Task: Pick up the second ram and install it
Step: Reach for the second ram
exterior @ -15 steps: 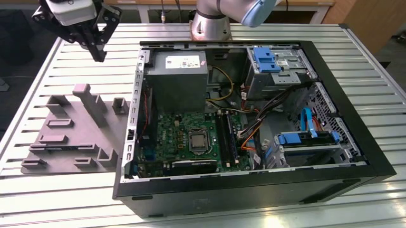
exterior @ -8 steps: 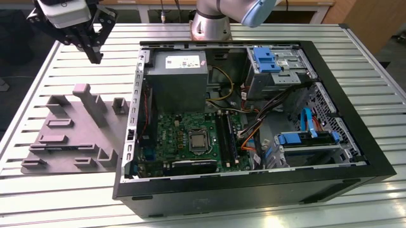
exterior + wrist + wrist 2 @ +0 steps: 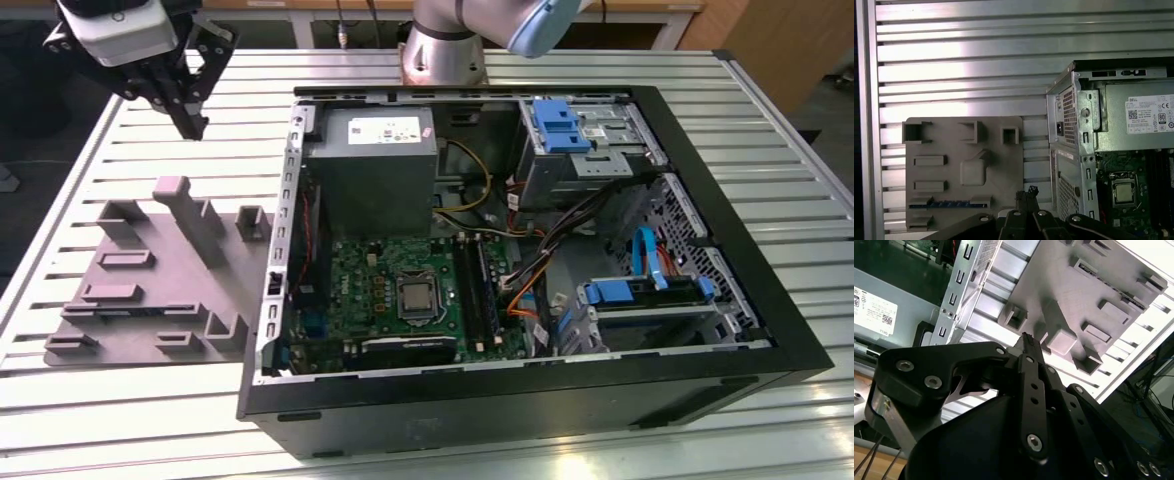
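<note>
The second ram (image 3: 949, 203) is a thin bluish stick lying edge-up between two low blocks of the grey fixture plate (image 3: 964, 150) in the first wrist view. My gripper (image 3: 191, 125) hangs high over the slatted table, beyond the far end of the fixture (image 3: 147, 300), at the exterior view's upper left. Its dark fingers (image 3: 1026, 342) meet at the tips and hold nothing. In the first wrist view the gripper (image 3: 1030, 192) sits beside the fixture's edge, well apart from the ram. The black memory slots (image 3: 477, 290) run along the motherboard (image 3: 387, 270) inside the open case.
The open computer case (image 3: 534, 390) fills the table's middle and the exterior view's right, with a grey power supply (image 3: 367, 150), bundled cables (image 3: 534, 270) and blue drive brackets (image 3: 558, 125). Tall fixture blocks (image 3: 187, 215) stand near the case's metal side wall (image 3: 283, 230). The arm's base (image 3: 447, 50) is behind the case.
</note>
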